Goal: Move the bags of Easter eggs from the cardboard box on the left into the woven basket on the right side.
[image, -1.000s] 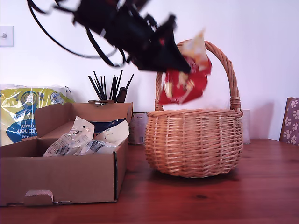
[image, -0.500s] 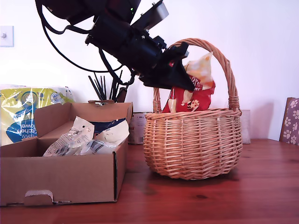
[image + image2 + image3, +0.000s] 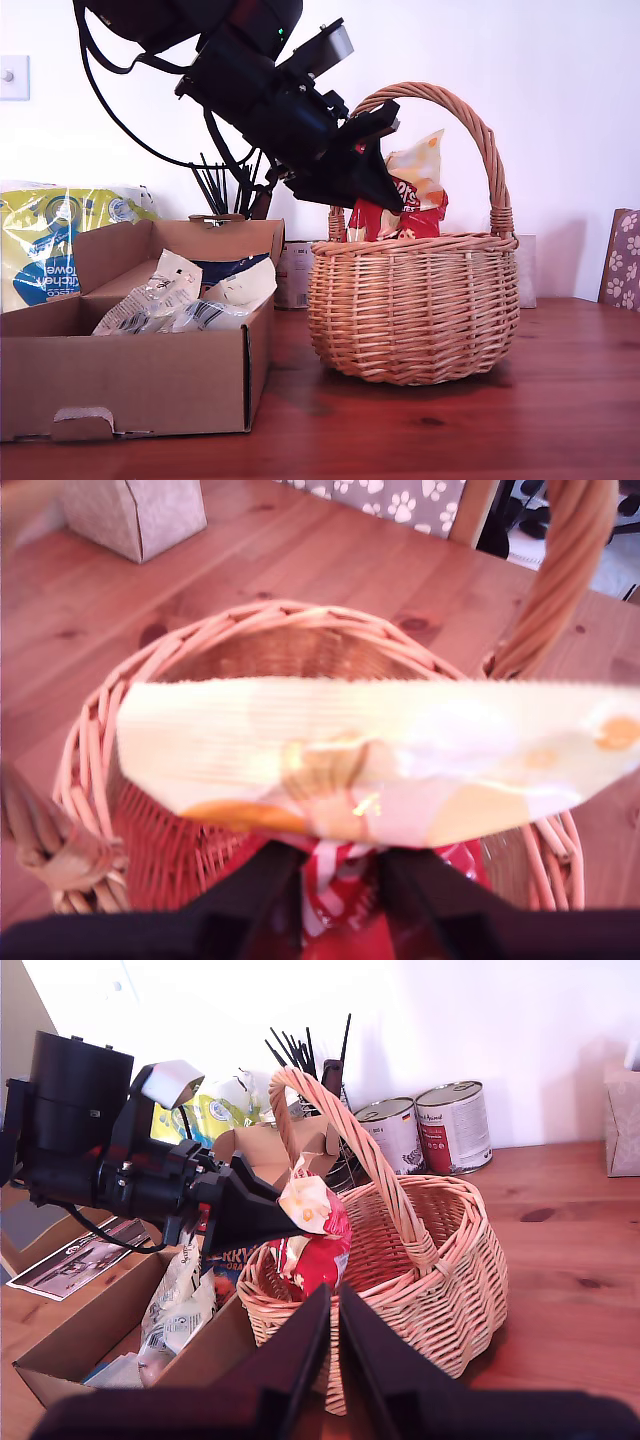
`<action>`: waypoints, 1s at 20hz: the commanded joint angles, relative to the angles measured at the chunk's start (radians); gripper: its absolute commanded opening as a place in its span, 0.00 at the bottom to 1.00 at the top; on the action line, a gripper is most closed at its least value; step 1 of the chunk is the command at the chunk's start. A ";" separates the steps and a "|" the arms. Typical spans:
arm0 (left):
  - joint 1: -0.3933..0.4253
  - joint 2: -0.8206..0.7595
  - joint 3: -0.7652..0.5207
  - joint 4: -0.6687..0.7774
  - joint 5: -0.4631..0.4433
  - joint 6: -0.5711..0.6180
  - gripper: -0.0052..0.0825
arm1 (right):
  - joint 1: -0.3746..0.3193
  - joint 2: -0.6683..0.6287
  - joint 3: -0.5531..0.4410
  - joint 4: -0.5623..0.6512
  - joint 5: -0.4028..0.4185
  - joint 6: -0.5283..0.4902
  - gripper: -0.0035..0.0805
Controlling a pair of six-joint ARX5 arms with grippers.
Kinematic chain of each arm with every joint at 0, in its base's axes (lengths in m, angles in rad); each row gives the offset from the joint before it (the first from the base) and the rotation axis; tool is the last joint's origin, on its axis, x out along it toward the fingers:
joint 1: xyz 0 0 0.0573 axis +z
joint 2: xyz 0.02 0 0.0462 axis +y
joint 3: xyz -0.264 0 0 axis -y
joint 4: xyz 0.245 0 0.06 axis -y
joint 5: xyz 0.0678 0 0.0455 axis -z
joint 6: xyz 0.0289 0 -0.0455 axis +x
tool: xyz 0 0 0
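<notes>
My first claw (image 3: 385, 195) is clamped on the red-and-yellow bag (image 3: 410, 200), holding it just above the mouth of the woven basket (image 3: 413, 305). The bag's lower red part dips behind the basket rim; its pale yellow top stands under the arched handle (image 3: 470, 120). In the first wrist view the black fingers (image 3: 255, 890) pinch the red part, with the crimped pale edge spread across the basket opening.

My second claw (image 3: 332, 1345) hangs apart from the basket, looking on; its fingers sit close together with a thin gap and nothing between them.

The cardboard box (image 3: 130, 385) stands on the tabletop (image 3: 450, 430) at the exterior view's left, close beside the basket. Inside it lie the clear bags with black marks (image 3: 165, 300) and a dark blue bag (image 3: 225, 268) behind them.

A yellow-and-blue towel pack (image 3: 55, 240) stands behind the box.
</notes>
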 commanded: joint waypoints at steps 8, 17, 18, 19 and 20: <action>-0.010 0.014 0.006 -0.027 -0.007 -0.005 0.43 | 0.002 0.003 0.001 0.010 0.000 -0.002 0.03; -0.010 -0.226 0.042 -0.435 -0.078 0.100 0.04 | 0.002 0.003 0.001 0.010 0.000 -0.002 0.03; -0.007 -0.256 0.037 -0.461 -0.109 0.112 0.04 | 0.002 0.003 0.001 0.010 0.000 -0.002 0.03; -0.005 -0.280 0.026 -0.472 -0.133 0.127 0.04 | 0.002 0.003 0.001 0.010 0.000 -0.002 0.03; 0.001 -0.309 0.012 -0.478 -0.140 0.137 0.04 | 0.002 0.003 0.001 0.010 0.000 -0.002 0.03</action>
